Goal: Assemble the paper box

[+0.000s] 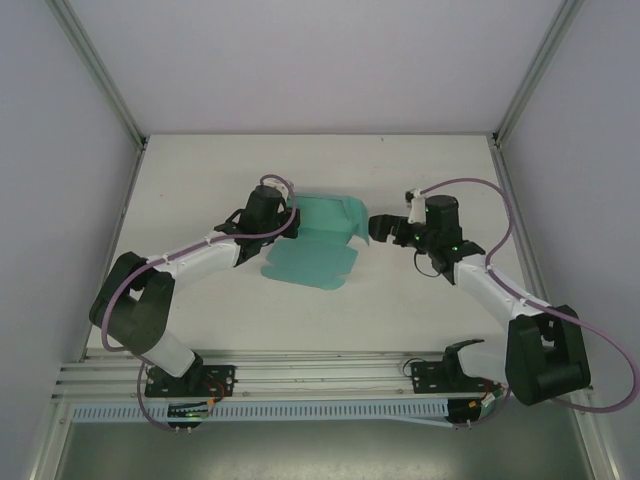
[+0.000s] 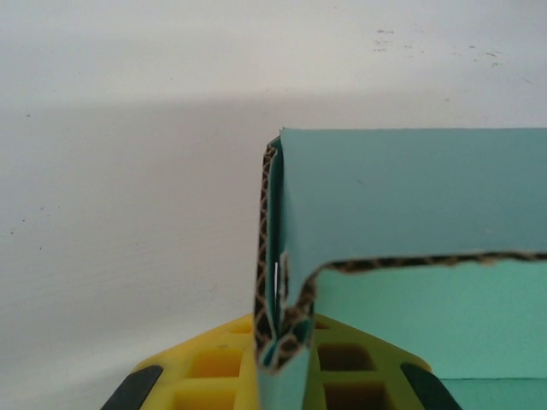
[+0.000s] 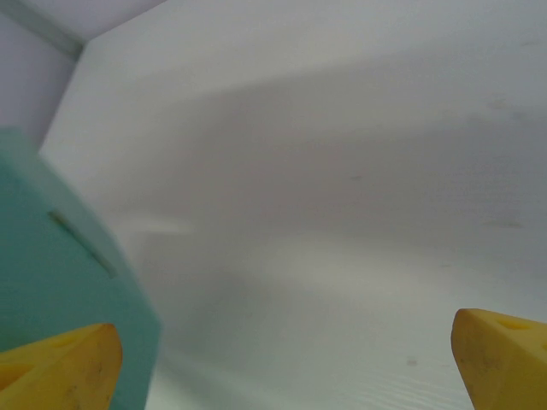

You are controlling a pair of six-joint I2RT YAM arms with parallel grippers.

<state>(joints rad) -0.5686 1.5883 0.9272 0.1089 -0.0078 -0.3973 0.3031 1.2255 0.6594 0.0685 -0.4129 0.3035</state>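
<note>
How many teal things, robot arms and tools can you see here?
Teal paper box: 1
Robot arms: 2, the left arm and the right arm
Tools with yellow fingers: 2, the left tool and the right tool
Total: 5

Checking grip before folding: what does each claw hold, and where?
The left claw pinches the paper box at its folded-up side edge; the right claw is open, holding nothing.
</note>
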